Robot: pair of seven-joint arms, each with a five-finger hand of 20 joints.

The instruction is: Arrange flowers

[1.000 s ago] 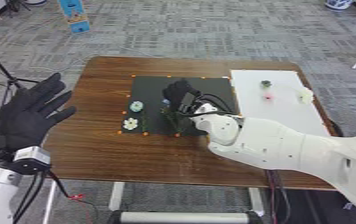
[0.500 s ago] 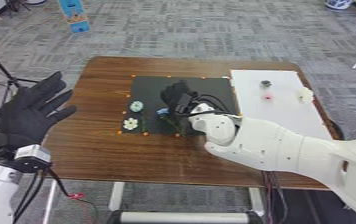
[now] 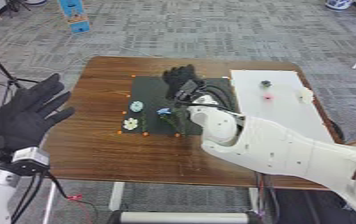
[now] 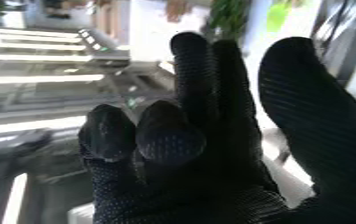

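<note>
Hiding part of blk mat (image 3: 148, 89): R hand (image 3: 181, 76), arm (image 3: 277, 146)

On the black mat (image 3: 157, 82), a pale blue flower (image 3: 136, 106) lies at nine o'clock, a white flower (image 3: 130, 123) at eight, a deeper blue flower (image 3: 164, 111) nearer centre. The right hand (image 3: 181, 77) is at twelve, the left hand (image 3: 23, 117) well out at nine.

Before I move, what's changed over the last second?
The right hand has moved farther from the robot, apparently having let go of the deep blue flower, which now sits slightly nearer the robot. The left hand and white flower stayed put.
</note>
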